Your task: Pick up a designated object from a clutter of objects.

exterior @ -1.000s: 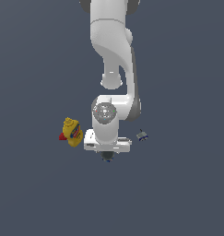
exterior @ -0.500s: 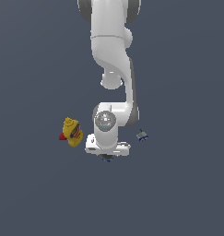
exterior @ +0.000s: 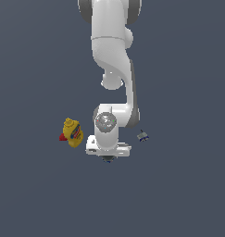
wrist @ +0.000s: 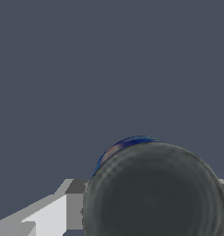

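Can point(wrist: 152, 189): dark grey, round face toward the wrist camera, blue band along its far rim; fills much of the wrist view, directly between the gripper's pale fingers point(wrist: 49, 214), one on either side. Seen in the exterior view only as a dark sliver point(exterior: 108, 159) under the gripper point(exterior: 108, 156). Contact of fingers with can not resolvable; whether spread or clamped, cannot tell. Lifted or resting on the floor, likewise not discernible.

Arm point(exterior: 111, 69): white, descending from the exterior view's top edge, wrist pointing straight down over the can.

Bottle point(exterior: 73, 132): yellow, red patch at its lower left side point(exterior: 63, 137), lying tilted on the floor point(exterior: 178, 194) toward the exterior view's left of the gripper, near but apart from it.

Grey-white piece point(exterior: 142, 136): small, angular, on the floor to the exterior view's right of the gripper, apart from it.

Floor: plain dark grey, edges not in view
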{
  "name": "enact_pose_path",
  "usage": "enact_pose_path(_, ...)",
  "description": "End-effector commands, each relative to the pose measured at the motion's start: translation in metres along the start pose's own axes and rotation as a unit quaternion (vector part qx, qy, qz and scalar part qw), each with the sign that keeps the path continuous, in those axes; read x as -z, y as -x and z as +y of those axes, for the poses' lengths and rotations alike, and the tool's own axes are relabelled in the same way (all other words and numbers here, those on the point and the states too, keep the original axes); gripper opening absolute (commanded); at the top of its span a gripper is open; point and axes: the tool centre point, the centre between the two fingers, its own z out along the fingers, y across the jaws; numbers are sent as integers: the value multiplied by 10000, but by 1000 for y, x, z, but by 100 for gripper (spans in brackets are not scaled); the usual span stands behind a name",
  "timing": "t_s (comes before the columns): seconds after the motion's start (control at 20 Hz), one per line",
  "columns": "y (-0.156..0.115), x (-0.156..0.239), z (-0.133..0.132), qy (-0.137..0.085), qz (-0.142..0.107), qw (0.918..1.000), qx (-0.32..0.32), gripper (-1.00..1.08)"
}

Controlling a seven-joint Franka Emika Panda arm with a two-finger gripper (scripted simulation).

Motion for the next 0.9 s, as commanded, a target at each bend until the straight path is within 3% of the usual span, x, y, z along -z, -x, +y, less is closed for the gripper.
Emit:
enact_pose_path(0.0,0,-1,0,0,2,10000,0,-100)
enact_pose_path(0.45,-1,15,-9,0,2,10000,0,-100)
enact_pose_path(0.85,-6,70,-41,0,2,10000,0,-100)
